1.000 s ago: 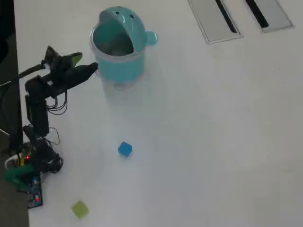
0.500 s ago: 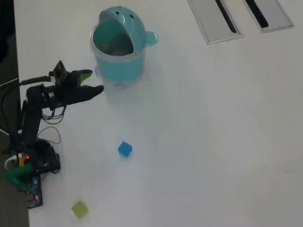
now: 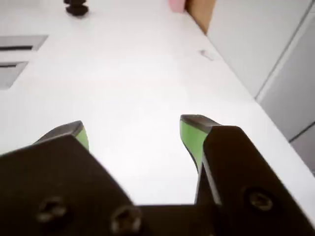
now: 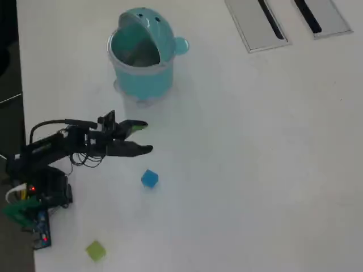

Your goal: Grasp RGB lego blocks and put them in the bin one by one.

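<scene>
In the overhead view the blue cube (image 4: 150, 179) lies on the white table, just below and right of my gripper (image 4: 146, 136). The gripper is open, its green-lined jaws spread apart with nothing between them; the wrist view shows only bare table between the fingertips (image 3: 192, 129) of the gripper (image 3: 133, 127). A yellow-green cube (image 4: 96, 250) rests near the lower left. The light-teal bin (image 4: 142, 54) stands at the upper left with its lid tipped back, well above the gripper. No red cube shows.
Two flat grey slotted panels (image 4: 258, 22) are set into the table at the top right. The arm's base and wiring (image 4: 34, 198) sit by the table's left edge. A dark knob (image 3: 76, 7) stands far off in the wrist view.
The arm has swung down and away from the bin, reaching out to the right toward the blue cube. Both cubes and the bin stayed put.
</scene>
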